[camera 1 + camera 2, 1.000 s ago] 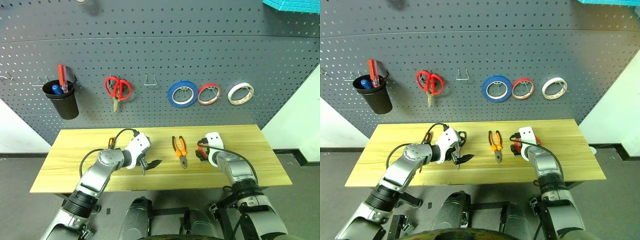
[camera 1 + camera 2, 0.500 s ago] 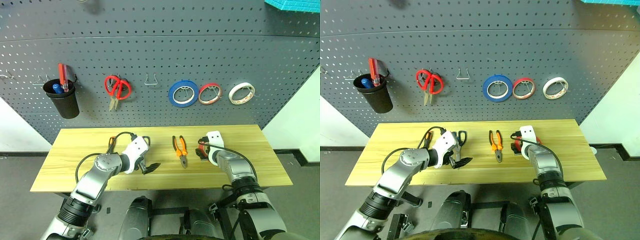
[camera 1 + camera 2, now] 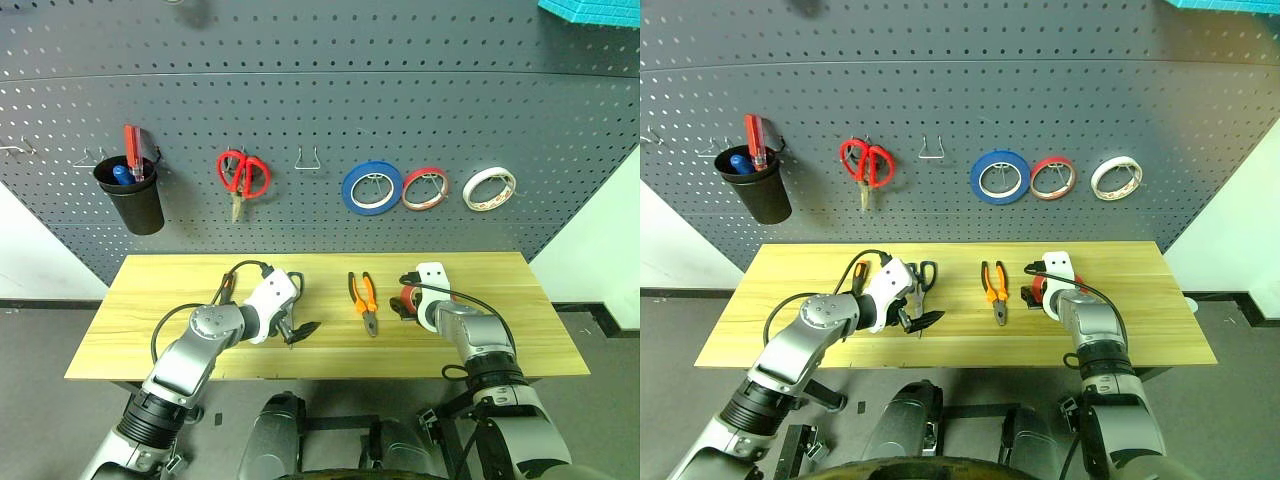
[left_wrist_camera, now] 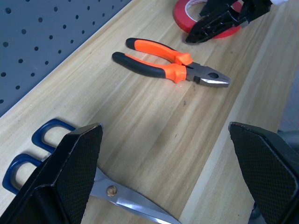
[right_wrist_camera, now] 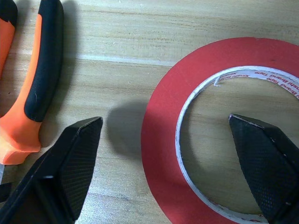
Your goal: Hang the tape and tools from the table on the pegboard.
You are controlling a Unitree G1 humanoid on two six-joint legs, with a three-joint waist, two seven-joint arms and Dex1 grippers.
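The red-orange tape [image 5: 161,140] lies flat on the wood table [image 3: 150,340], right of the orange-and-black pliers [image 3: 363,300]. My right gripper [image 5: 164,120] is open over the ring's rim, one finger over the hole and the other over the wood outside. The dark blue scissors [image 4: 44,140] lie under my open left gripper [image 4: 163,127], blades pointing towards the table's front edge. Behind the left wrist shows the screwdriver's orange handle [image 3: 858,275]. The left wrist view also shows the pliers [image 4: 173,63] and the tape [image 4: 184,14]. The pegboard [image 3: 300,80] rises behind the table.
On the pegboard hang a black cup [image 3: 140,205] holding red and blue screwdrivers, red-handled scissors [image 3: 243,175], a blue roll [image 3: 348,190], a pinkish-red roll [image 3: 408,190] and a white roll [image 3: 470,190]. A bare wire hook [image 3: 308,158] sits between the scissors and the blue roll.
The whole picture has shifted slightly to the right. Both grippers stay where they were, the left over the scissors and the right over the tape.
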